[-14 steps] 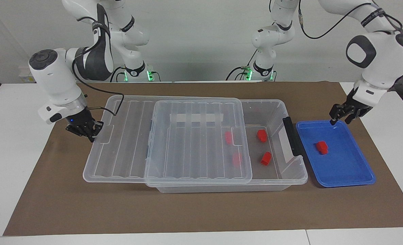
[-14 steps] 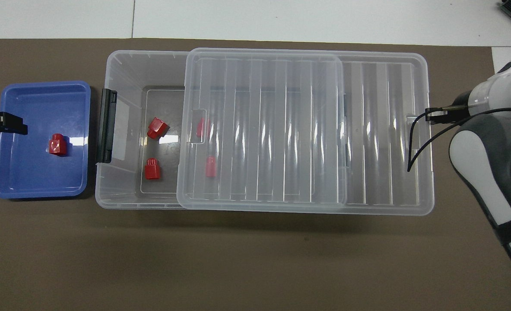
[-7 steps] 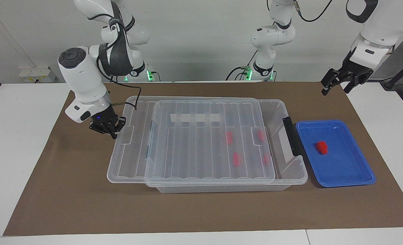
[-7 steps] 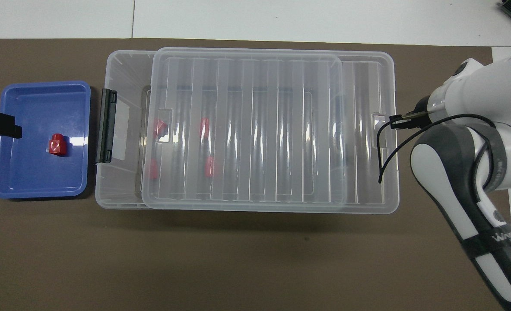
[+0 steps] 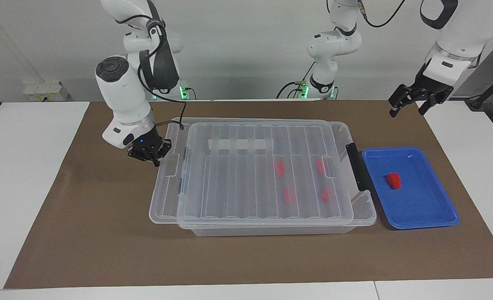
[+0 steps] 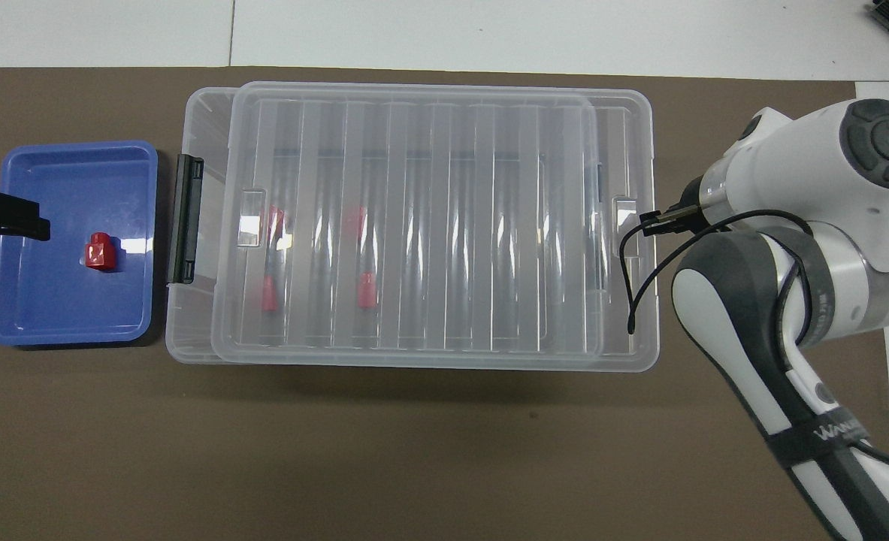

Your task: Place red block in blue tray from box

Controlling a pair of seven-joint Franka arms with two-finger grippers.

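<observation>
From the facing camera the red block (image 5: 394, 180) is sitting in the blue tray (image 5: 434, 216) just beside the box (image 5: 271, 228) on its black-latch end, the left gripper (image 5: 409, 104) hangs high over the mat by the tray with its fingers spread and nothing in them, and the right gripper (image 5: 151, 156) is pinched together at the lid (image 5: 246, 183) tab on the box's other end; my guess is the lid, which isn't squared up on the box, could snag on a rim or ride up skewed if it's pushed off-centre. From overhead four more red blocks (image 6: 367, 290) show through the lid inside the box, and the only writing I can see is white lettering on the right arm's black band, looks like it starts "WAN", rest is unreadable
</observation>
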